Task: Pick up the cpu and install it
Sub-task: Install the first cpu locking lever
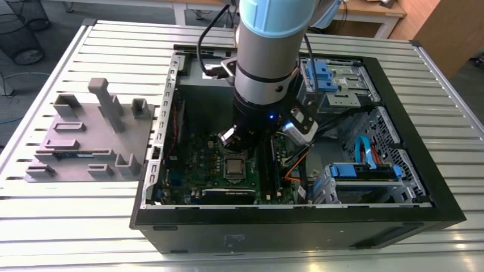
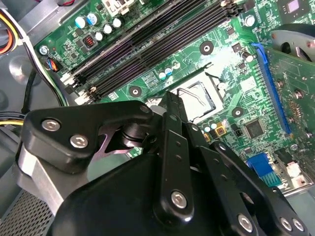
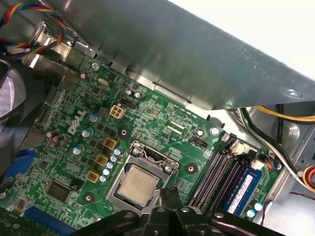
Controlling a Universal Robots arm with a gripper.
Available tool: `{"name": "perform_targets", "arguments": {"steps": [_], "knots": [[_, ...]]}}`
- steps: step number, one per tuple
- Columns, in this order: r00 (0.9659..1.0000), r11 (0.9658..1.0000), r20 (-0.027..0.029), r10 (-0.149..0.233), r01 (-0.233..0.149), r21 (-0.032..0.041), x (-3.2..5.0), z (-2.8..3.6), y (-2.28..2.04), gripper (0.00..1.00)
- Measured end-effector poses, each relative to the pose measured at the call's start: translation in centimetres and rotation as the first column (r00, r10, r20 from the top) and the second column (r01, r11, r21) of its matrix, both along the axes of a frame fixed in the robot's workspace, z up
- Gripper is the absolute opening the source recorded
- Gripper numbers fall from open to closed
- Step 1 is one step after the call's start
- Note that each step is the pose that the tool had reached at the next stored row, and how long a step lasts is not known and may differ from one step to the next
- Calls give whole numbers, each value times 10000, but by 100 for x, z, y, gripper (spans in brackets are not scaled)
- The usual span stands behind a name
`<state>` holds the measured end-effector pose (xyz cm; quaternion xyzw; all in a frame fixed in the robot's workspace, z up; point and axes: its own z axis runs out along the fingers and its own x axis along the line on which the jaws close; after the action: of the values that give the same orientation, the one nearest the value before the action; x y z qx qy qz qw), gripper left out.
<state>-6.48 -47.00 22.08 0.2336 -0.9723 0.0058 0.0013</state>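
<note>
The cpu, a small silver square, lies flat in the socket on the green motherboard inside the open computer case. In the first wrist view the cpu sits inside the metal socket frame. My gripper hangs just above the socket. Its black fingertips are pressed together at the cpu's edge, with nothing between them. I cannot tell whether they touch the chip. In the second wrist view the gripper points at the socket, and its body hides much of the board.
The black case rim surrounds the work area. Blue drive cages and orange cables are on the exterior view's right. Memory slots run beside the socket. A grey fixture plate lies outside the case on the exterior view's left.
</note>
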Motion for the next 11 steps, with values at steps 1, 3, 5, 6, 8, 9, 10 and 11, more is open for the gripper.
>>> {"name": "perform_targets", "arguments": {"steps": [1, 3, 5, 6, 8, 9, 10, 11], "knots": [[10000, 10000, 0, -43, 43, -1, 0, -6, -2, 11], [9999, 9999, 0, -116, 116, -1, 0, -16, -5, 11], [9998, 9998, 0, -185, 185, 0, 0, -27, -7, 11], [9998, 9998, 0, -222, 222, -1, 0, -32, -9, 11], [9995, 9995, 0, -311, 311, -1, 1, -46, -15, 11], [9994, 9994, 0, -360, 360, 0, 1, -52, -19, 11], [9991, 9991, 0, -413, 413, 0, 1, -59, -22, 11], [9989, 9989, 0, -464, 464, -1, 0, -64, -25, 11]]}}
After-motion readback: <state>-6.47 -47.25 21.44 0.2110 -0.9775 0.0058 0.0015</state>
